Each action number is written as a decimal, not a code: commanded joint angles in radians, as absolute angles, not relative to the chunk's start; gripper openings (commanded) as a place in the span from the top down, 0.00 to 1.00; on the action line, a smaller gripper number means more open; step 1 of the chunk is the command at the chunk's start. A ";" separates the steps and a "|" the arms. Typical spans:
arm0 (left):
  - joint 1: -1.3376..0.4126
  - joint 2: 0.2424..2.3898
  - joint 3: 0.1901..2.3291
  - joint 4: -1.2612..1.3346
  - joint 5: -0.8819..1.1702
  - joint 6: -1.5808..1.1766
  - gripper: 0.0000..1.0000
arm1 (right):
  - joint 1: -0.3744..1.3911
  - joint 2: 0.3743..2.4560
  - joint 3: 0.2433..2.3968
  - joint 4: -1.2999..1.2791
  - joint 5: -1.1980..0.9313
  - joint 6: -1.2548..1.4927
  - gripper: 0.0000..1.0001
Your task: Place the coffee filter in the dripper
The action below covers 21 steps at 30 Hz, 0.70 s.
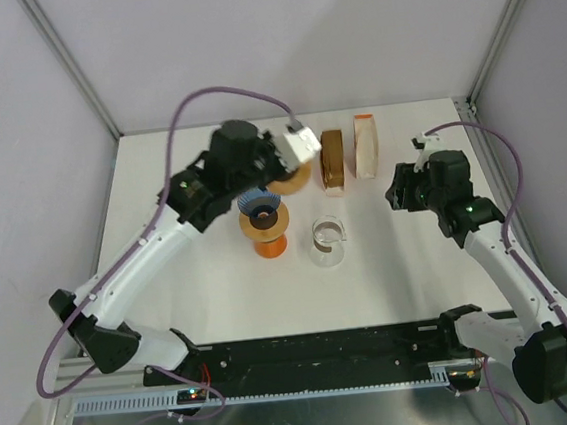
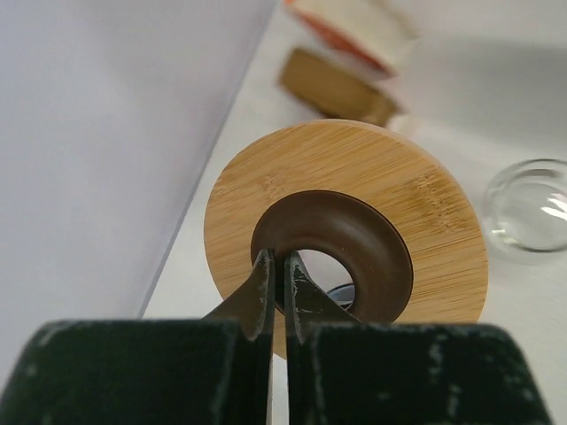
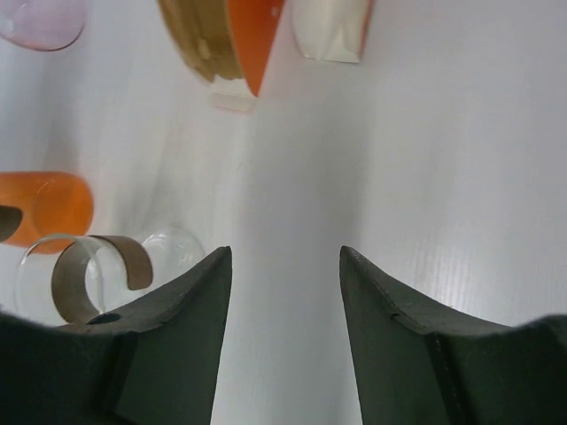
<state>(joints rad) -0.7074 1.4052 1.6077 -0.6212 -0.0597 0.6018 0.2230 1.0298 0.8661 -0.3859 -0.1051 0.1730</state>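
The dripper (image 2: 354, 204) is a bamboo disc with a dark brown funnel centre, held up in the air over the table. My left gripper (image 2: 276, 258) is shut on the brown inner rim, and it comes in from the front left. Two stacks of coffee filters stand on edge at the back, one brown (image 1: 332, 158) and one white (image 1: 366, 146). My right gripper (image 1: 402, 189) stands open over bare table to the right of them, nothing between its fingers (image 3: 186, 292). No filter is held.
A clear glass vessel (image 1: 329, 242) with a brown band handle stands right of the dripper and shows in the right wrist view (image 3: 89, 274). Grey walls close in the table at the left, back and right.
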 commanded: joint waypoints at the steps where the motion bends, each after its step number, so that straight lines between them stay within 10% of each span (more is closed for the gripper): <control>1: -0.870 1.422 1.585 -0.604 -0.092 0.644 1.00 | 0.168 0.997 0.913 -0.432 -0.086 0.183 0.43; 21: -1.037 1.692 1.562 -0.658 -0.083 0.691 1.00 | 0.141 0.942 0.910 -0.466 -0.108 0.144 0.41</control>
